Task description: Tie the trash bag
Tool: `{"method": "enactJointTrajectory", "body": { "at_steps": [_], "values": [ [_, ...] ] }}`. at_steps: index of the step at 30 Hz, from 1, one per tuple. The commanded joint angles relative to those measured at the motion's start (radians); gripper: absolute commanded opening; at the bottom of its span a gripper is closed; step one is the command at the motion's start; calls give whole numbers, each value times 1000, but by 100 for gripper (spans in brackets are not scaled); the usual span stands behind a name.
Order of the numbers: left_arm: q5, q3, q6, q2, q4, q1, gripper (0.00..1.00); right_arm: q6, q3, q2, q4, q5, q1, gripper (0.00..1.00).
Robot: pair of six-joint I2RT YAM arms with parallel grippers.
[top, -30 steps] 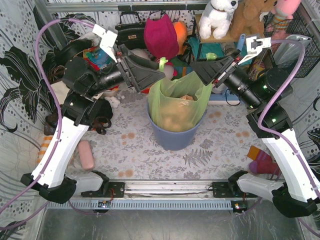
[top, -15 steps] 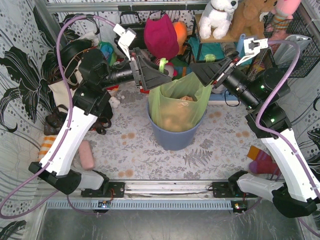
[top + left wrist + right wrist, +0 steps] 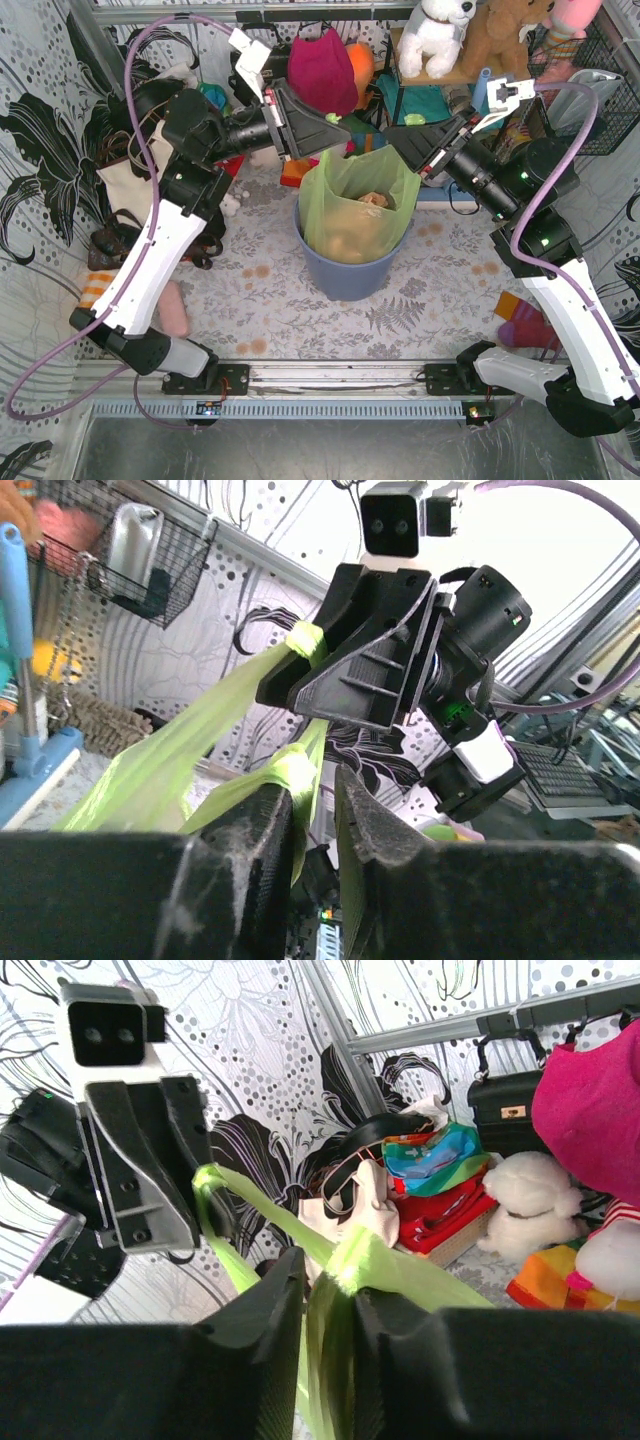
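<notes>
Bag [image 3: 355, 215] sits in bin [image 3: 350, 280] at mid-desk, toward the far edge. Left gripper [image 3: 338, 127] and right gripper [image 3: 398, 137] each clamp one handle. To tie well, they should cross the handles with plastic taut, not torn.

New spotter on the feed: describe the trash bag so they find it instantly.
At the middle of the floral table stands a round blue-grey bin. The trash bag lines it: thin, translucent light green, brown paper inside, its top corners pinched by the left gripper and right gripper. No neighbour is see-through green.
</notes>
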Motion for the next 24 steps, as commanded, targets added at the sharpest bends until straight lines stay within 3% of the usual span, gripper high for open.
{"method": "enactJointTrajectory", "body": {
  "at_steps": [1, 3, 4, 10, 24],
  "values": [
    [-127, 68, 92, -61, -45, 16, 26, -15, 25, -2, 26, 8, 3, 15],
    [-170, 74, 132, -93, -76, 36, 24, -24, 54, 15, 15, 6, 2, 2],
    [-194, 77, 156, -108, -96, 48, 23, -26, 71, 25, 8, 3, 2, 0],
    [-229, 75, 205, -161, -196, 102, 17, 11, 56, 66, 49, -40, 2, 0],
    [-279, 170, 298, -216, -405, 250, 16, 135, 22, 171, 205, -176, 3, 0]
  ]
}}
